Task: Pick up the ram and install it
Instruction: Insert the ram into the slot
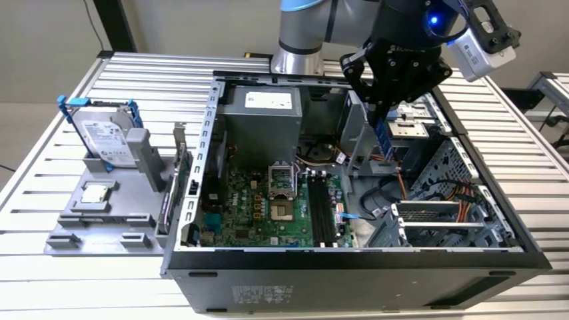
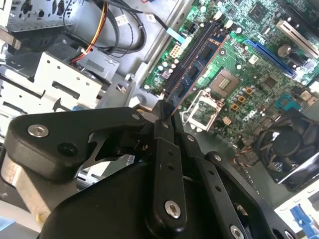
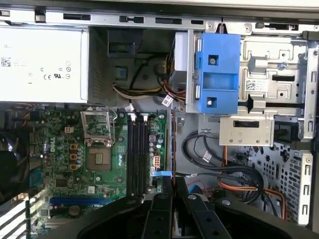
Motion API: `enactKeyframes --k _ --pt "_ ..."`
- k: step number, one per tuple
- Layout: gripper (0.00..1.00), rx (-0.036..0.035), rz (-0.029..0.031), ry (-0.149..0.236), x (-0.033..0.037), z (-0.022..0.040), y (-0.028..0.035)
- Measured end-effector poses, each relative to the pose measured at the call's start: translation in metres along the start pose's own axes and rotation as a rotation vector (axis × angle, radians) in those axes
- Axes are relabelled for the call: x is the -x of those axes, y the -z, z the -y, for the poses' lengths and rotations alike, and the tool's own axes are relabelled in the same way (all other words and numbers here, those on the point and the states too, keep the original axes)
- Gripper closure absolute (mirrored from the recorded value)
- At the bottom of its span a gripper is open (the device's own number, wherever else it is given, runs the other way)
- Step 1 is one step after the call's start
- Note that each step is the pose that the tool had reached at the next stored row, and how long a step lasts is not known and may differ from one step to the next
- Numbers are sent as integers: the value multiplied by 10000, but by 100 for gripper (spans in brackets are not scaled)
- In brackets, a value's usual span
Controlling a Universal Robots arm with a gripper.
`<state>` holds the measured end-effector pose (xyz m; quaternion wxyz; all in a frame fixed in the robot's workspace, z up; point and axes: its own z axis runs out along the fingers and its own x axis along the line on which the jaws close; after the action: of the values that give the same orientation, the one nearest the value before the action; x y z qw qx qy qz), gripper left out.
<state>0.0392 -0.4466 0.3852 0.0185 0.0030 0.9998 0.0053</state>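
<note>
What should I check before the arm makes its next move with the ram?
1. Grip on the ram by the gripper: ok, the fingers clamp it.
2. The memory slots free: ok, they look empty.
3. The ram lined up over the memory slots: not ok, in the first wrist view its edge runs beside them.
4. The slot latches open: cannot tell.
5. The blue-tagged cable clear of the slots: cannot tell, it lies close beside them.

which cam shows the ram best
The second wrist view: the ram sticks out from the tool with its flat face and chips showing. In the first wrist view it is edge-on, a thin line. The exterior view shows a short bluish strip hanging under the tool.
</note>
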Motion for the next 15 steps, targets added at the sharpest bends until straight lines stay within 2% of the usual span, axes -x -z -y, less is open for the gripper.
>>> enactKeyframes --k 11,15 --pt "100 -2 1 -87 0 -1 -6" --pt "100 -5 -49 -88 -2 1 -36"
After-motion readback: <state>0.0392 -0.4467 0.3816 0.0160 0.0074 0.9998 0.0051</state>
